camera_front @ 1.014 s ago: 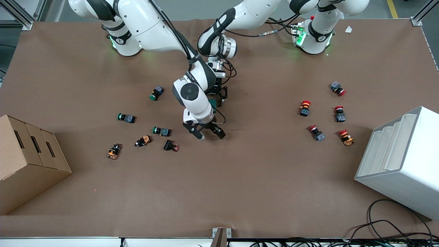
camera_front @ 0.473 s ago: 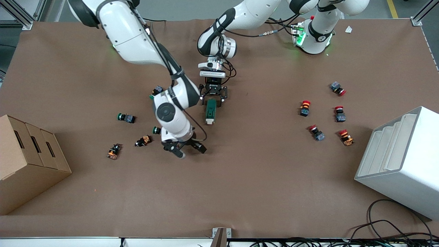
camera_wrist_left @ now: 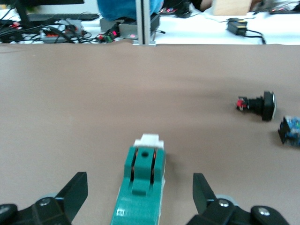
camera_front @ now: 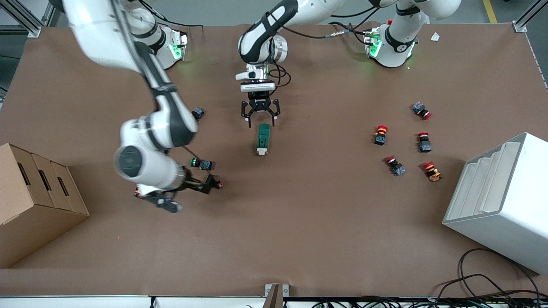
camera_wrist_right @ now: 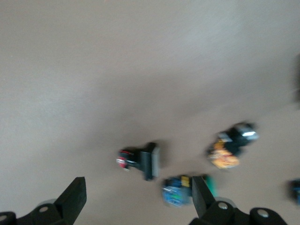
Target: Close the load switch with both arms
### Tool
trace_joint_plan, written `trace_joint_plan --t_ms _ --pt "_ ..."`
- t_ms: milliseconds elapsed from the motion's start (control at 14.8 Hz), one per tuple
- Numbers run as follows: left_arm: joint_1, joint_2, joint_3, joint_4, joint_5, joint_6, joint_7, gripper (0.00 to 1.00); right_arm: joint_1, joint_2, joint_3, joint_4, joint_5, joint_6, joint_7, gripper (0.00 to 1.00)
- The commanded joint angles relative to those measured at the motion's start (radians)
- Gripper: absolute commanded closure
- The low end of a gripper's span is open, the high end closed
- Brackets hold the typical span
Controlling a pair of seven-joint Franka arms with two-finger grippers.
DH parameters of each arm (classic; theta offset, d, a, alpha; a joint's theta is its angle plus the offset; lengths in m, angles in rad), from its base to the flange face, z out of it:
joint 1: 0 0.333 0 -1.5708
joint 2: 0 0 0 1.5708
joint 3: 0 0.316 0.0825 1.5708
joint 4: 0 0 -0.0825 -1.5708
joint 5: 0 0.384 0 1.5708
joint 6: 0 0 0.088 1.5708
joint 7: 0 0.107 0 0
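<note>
No readable writing shows on any part. The load switch [camera_front: 263, 139] lies flat on the bench [camera_front: 299, 222] near its middle, cream lever end toward the front camera. Since a second ago the right gripper [camera_front: 165, 204] has swung away toward its own end of the bench and now hangs, fingers spread, over the push buttons [camera_front: 201, 163]. The left gripper [camera_front: 260, 120] has lifted clear, fingers spread, just above the switch's green end.

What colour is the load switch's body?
Dark green load switch, best seen in the left wrist view.
</note>
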Motion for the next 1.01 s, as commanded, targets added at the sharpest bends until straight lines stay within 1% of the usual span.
trace_joint_plan --t_ms 0,135,271,406,609,812,947 --pt "0.038 -0.072 -0.002 0.055 -0.18 0.033 0.18 0.01 -0.103 -0.068 0.02 0.0 -0.064 -0.093 -0.176 0.0" --pt "0.094 -0.116 -0.002 0.1 -0.309 0.047 0.323 0.01 -0.157 -0.119 0.02 0.0 -0.116 -0.177 -0.276 0.0" --pt "0.157 -0.156 -0.002 0.156 -0.434 0.059 0.485 0.01 -0.186 -0.172 0.02 0.0 -0.167 -0.245 -0.324 0.0" --pt "0.229 -0.207 0.001 0.218 -0.614 0.055 0.713 0.01 -0.212 -0.217 0.022 0.0 -0.234 -0.316 -0.362 0.0" --pt "0.366 -0.3 0.001 0.24 -0.826 0.049 0.959 0.01 -0.26 -0.271 0.022 0.009 -0.244 -0.376 -0.453 0.0" --pt "0.502 -0.373 0.001 0.24 -0.987 0.032 1.169 0.0 -0.309 -0.277 0.022 0.099 -0.244 -0.483 -0.487 0.0" --pt "0.603 -0.419 0.0 0.24 -1.077 -0.003 1.338 0.0 -0.313 -0.277 0.022 0.14 -0.242 -0.552 -0.485 0.0"
